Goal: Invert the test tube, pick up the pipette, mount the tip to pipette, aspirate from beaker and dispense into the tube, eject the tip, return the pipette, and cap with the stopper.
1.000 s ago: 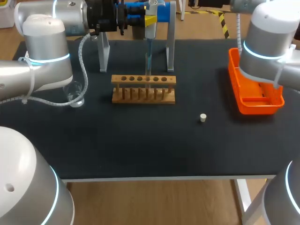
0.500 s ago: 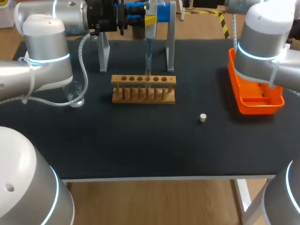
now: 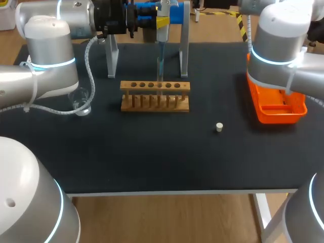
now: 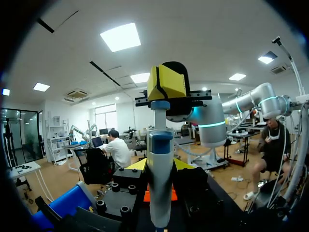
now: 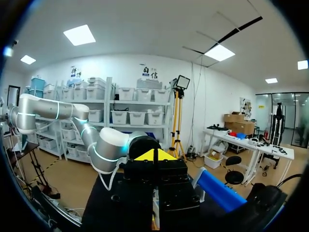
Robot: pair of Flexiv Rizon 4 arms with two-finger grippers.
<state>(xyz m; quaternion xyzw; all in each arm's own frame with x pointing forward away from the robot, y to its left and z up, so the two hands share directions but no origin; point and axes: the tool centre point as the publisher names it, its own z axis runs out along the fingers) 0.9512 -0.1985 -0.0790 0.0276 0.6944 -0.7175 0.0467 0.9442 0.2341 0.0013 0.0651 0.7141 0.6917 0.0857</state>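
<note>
Above the rack (image 3: 155, 96), our left gripper (image 3: 161, 22) clamps the pipette (image 3: 162, 34).
Its lower end meets the tube (image 3: 160, 71) standing in the rack; the stopper (image 3: 219, 127) lies right of the rack, the beaker (image 3: 81, 101) left; our right gripper (image 5: 155, 155) is pinched closed on nothing.

Silver-white arms (image 3: 48, 55), cyan light rings (image 3: 50, 64), coiled white cable (image 3: 90, 76)

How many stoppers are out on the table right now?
1. The stopper lies alone on the dark mat, between the wooden rack and the orange tray, touching neither. More could be hidden from this view.
</note>
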